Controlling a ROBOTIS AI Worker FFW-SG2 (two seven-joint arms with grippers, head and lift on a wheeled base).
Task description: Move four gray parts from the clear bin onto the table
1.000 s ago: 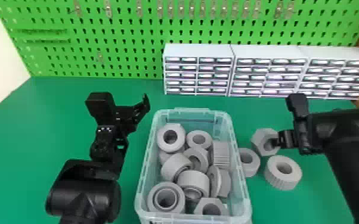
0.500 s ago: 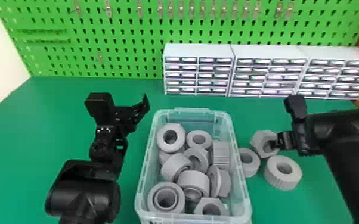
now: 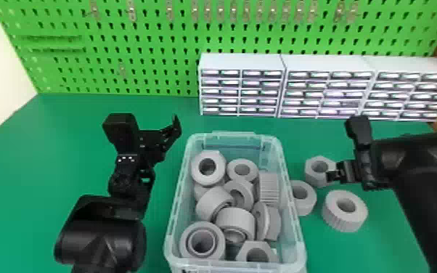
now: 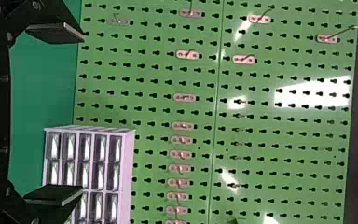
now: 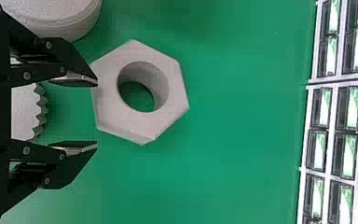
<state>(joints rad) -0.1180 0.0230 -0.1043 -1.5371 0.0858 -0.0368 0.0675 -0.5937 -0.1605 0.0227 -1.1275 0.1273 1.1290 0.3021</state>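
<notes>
Hex nut (image 3: 312,176) is lying on the green tabletop (image 3: 337,250), right of the clear bin (image 3: 299,232). Right gripper (image 3: 332,176) is right by it, jaws open, nothing gripped. Two round gray parts (image 3: 344,212) sit near the nut, more are piled in the bin. Left gripper (image 3: 148,137) is left of the bin, jaws wide apart and empty.

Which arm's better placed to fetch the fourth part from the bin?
Right, probably: the right pincer is open and aims down at the table. The left pincer, though seemingly closer to the clear bin, faces the pegboard.
</notes>
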